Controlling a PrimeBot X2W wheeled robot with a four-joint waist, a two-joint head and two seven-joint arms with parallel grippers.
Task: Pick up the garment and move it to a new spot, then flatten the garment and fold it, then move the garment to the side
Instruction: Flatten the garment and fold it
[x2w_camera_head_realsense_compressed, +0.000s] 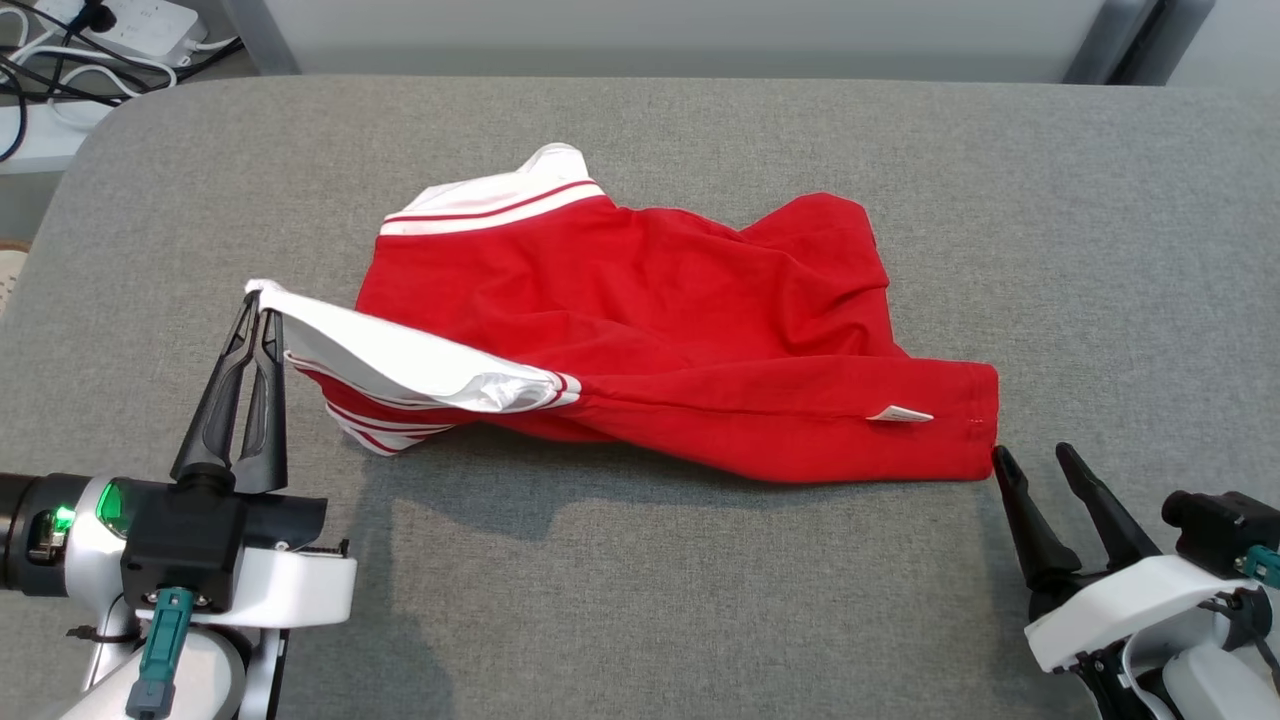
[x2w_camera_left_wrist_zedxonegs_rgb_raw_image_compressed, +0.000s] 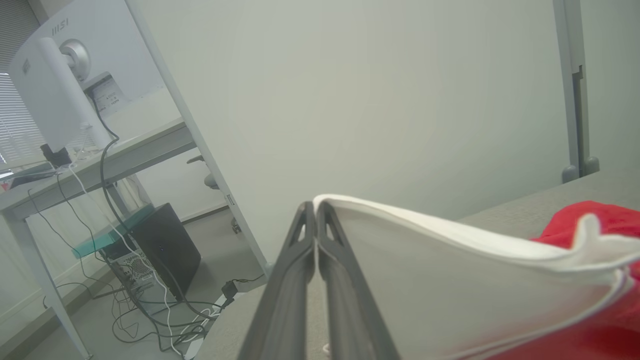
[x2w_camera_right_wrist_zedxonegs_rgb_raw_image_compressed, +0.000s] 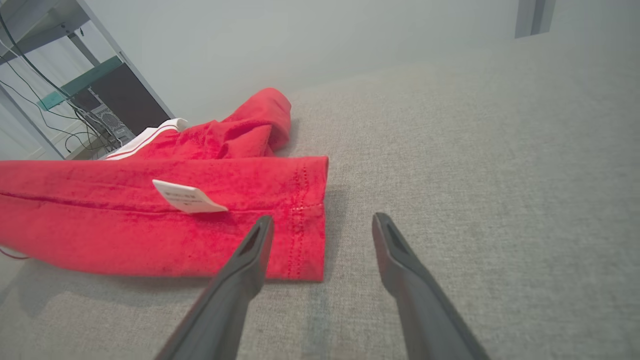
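Observation:
A red garment (x2w_camera_head_realsense_compressed: 650, 330) with white, red-striped trim lies crumpled across the middle of the grey table (x2w_camera_head_realsense_compressed: 700, 600). My left gripper (x2w_camera_head_realsense_compressed: 262, 300) is shut on the garment's white edge (x2w_camera_left_wrist_zedxonegs_rgb_raw_image_compressed: 400, 240) at the left and holds it lifted off the table. At the lower right my right gripper (x2w_camera_head_realsense_compressed: 1035, 457) stands open, its tips just off the garment's red hem corner (x2w_camera_right_wrist_zedxonegs_rgb_raw_image_compressed: 305, 215). In the right wrist view a white label (x2w_camera_right_wrist_zedxonegs_rgb_raw_image_compressed: 186, 197) lies on the red cloth, and nothing sits between the gripper's (x2w_camera_right_wrist_zedxonegs_rgb_raw_image_compressed: 322, 222) fingers.
The grey padded table reaches wide on all sides of the garment. Past its far left corner are a power strip and cables (x2w_camera_head_realsense_compressed: 100, 40). The left wrist view shows a desk with a monitor (x2w_camera_left_wrist_zedxonegs_rgb_raw_image_compressed: 55, 95) and a computer tower (x2w_camera_left_wrist_zedxonegs_rgb_raw_image_compressed: 160, 245) beyond the table.

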